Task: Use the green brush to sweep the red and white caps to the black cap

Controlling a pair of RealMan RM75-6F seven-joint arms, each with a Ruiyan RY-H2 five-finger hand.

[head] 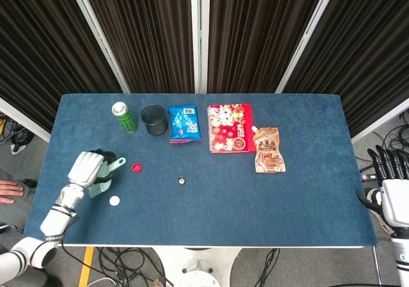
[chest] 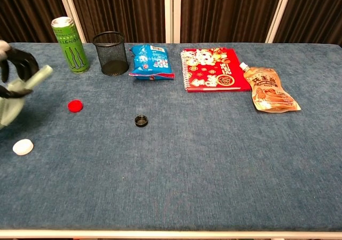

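My left hand [head: 86, 169] [chest: 13, 69] grips the green brush [head: 105, 177] [chest: 22, 90] and holds it lifted above the table at the left side, handle pointing up and right. Just right of the brush lies the red cap [head: 136, 167] [chest: 75, 106]. Below it, near the front, sits the white cap [head: 114, 201] [chest: 23, 146]. The black cap [head: 181, 181] [chest: 141, 121] rests further right, toward the table's middle. Off the table's right edge, my right hand [head: 391, 178] hangs with its fingers spread and nothing in it.
Along the back stand a green can [head: 124, 117] [chest: 69, 44], a black mesh cup [head: 154, 119] [chest: 111, 53], a blue snack bag [head: 183, 123] [chest: 150, 61], a red notebook [head: 230, 128] [chest: 215, 69] and a brown pouch [head: 268, 149] [chest: 270, 90]. A person's hand [head: 7, 188] shows at the far left.
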